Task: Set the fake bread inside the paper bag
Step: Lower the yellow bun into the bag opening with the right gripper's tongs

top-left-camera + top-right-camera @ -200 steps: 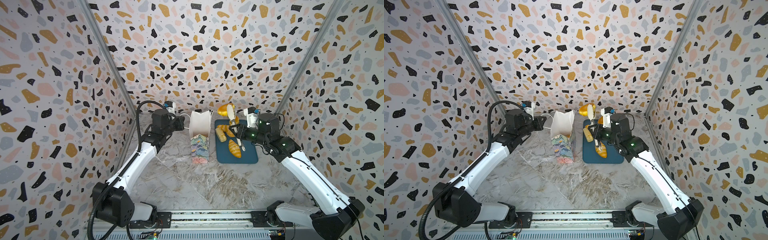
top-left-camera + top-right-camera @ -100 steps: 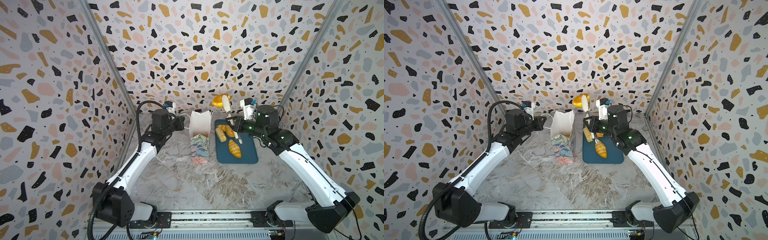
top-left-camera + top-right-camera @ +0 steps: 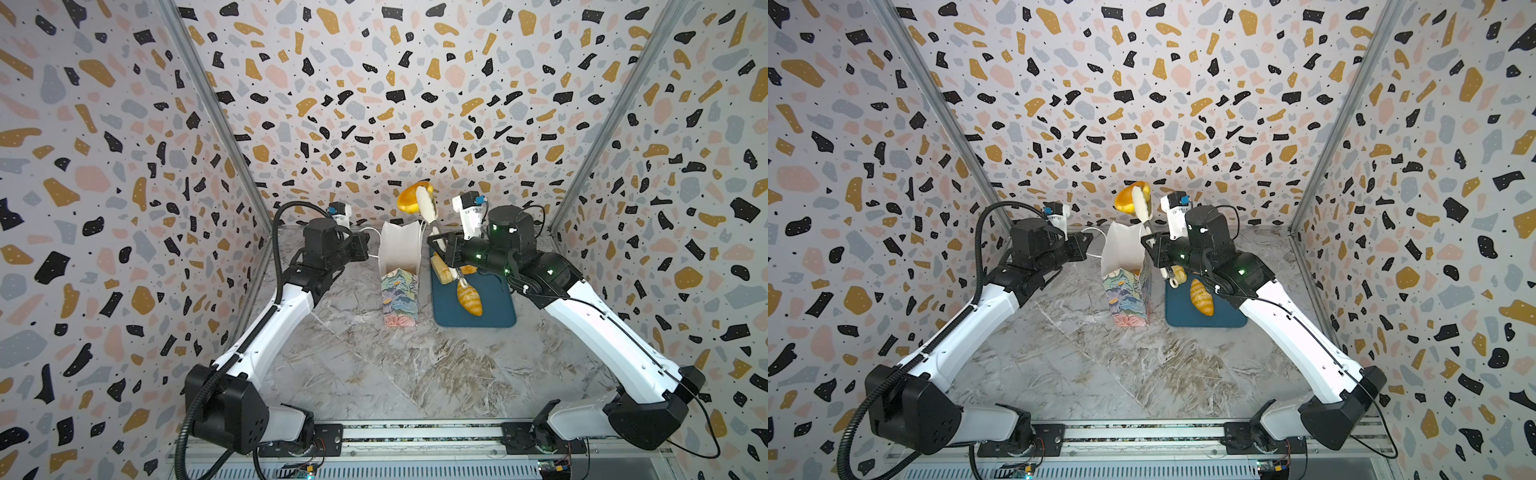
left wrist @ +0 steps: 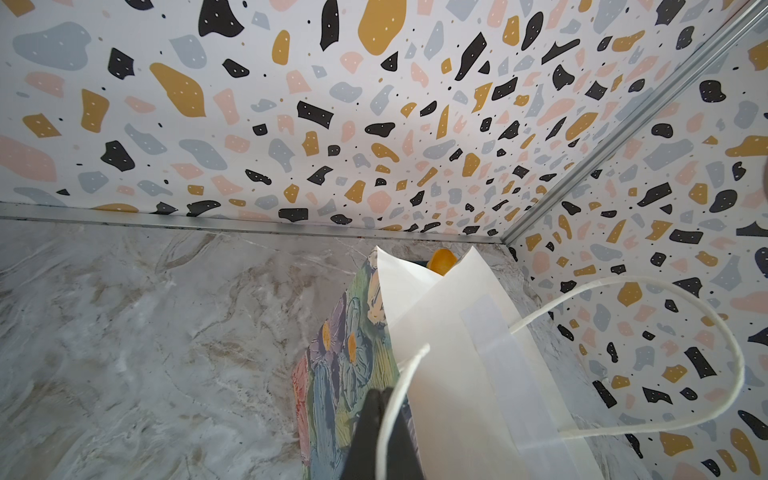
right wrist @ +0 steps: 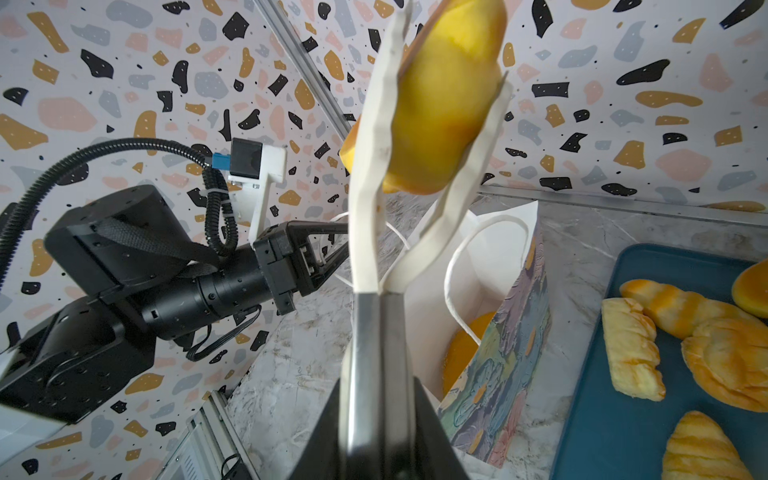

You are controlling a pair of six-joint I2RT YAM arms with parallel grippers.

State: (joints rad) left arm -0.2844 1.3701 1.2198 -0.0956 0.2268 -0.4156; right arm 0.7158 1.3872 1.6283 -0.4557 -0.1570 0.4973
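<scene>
The flowered paper bag [image 3: 400, 291] [image 3: 1127, 295] stands upright and open at the table's middle. My left gripper [image 3: 366, 248] [image 4: 381, 395] is shut on its white cord handle [image 4: 623, 286] at the rim. My right gripper [image 3: 441, 249] [image 5: 380, 395] is shut on white-tipped metal tongs [image 5: 368, 208]. The tongs pinch a round golden bun [image 3: 410, 198] [image 3: 1126, 198] [image 5: 444, 104] high above the bag's far rim. One orange bread [image 5: 463, 353] lies inside the bag. A croissant [image 3: 469, 299] [image 3: 1201, 297] and a pale ridged loaf [image 5: 631, 349] lie on the tray.
A dark teal tray [image 3: 494, 309] [image 5: 615, 419] sits right of the bag with several more breads on it. Speckled walls close in the back and both sides. The marble floor [image 3: 374, 365] spreads toward the front rail.
My right arm has lifted the tongs and bun up and leftward, from over the tray to above the bag's mouth. The left arm and the bag have stayed put.
</scene>
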